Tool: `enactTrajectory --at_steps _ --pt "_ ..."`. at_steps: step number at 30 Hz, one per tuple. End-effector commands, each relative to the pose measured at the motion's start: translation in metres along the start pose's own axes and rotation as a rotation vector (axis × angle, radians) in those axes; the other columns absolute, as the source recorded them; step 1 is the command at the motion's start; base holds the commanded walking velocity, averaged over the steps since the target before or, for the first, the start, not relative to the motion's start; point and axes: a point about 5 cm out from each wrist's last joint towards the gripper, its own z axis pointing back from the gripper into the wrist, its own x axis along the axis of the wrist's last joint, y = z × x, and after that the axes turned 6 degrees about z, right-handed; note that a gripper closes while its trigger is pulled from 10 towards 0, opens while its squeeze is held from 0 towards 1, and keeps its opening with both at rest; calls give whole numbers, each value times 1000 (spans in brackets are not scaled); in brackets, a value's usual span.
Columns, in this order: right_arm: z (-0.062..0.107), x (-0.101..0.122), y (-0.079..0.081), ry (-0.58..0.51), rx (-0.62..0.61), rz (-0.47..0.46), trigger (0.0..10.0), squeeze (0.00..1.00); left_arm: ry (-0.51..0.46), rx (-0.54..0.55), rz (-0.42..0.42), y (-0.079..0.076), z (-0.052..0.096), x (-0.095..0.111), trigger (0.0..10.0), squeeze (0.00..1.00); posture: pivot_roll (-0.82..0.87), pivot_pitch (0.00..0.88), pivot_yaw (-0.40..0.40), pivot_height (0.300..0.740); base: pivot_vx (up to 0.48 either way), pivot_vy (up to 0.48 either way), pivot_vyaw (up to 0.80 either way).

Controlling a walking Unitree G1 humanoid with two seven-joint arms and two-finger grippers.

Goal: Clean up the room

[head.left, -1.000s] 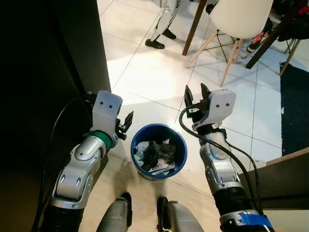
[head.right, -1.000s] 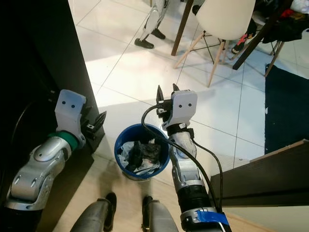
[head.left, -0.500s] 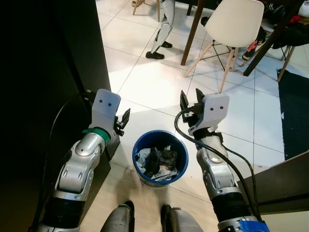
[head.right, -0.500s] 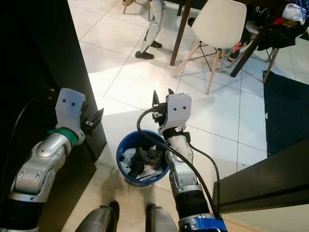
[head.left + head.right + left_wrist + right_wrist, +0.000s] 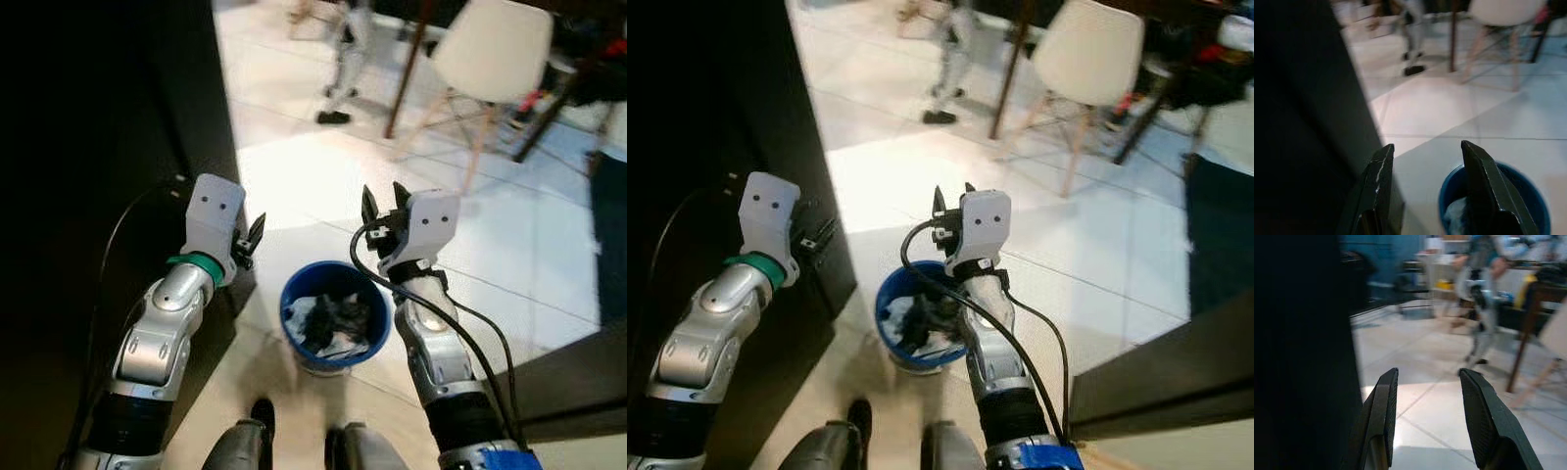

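Note:
A blue round bin [image 5: 335, 313] stands on the floor just ahead of my feet, holding crumpled white and black rubbish [image 5: 330, 321]. My left gripper [image 5: 251, 236] hangs open and empty above the floor to the bin's left, beside a dark cabinet. In the left wrist view the bin [image 5: 1498, 196] lies beyond the spread fingers [image 5: 1476, 166]. My right gripper [image 5: 380, 203] is raised over the bin's far right rim, open, nothing between its fingers [image 5: 1475, 416].
A tall dark cabinet [image 5: 108, 147] fills the left side. A white chair [image 5: 490, 49] on wooden legs and a dark table leg [image 5: 409, 59] stand ahead on the pale tiles, with a humanoid robot's legs [image 5: 343, 59] beyond. A dark counter edge [image 5: 578, 382] is at right.
The view has swung and blurred, so the camera has moved. Both grippers keep much the same pose over the bin, still open.

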Motion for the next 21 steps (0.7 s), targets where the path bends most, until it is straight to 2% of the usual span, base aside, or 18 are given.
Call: enactTrajectory --at_steps 1,21 --pt "4 -4 -3 19 -15 -5 10000 0 12 -9 -13 -2 -1 -3 10000 0 33 64 21 740 -386 0 0" --pt "5 -6 -3 40 -12 -6 10000 0 9 -14 -11 -2 -2 -4 10000 0 29 69 22 740 -391 0 0"
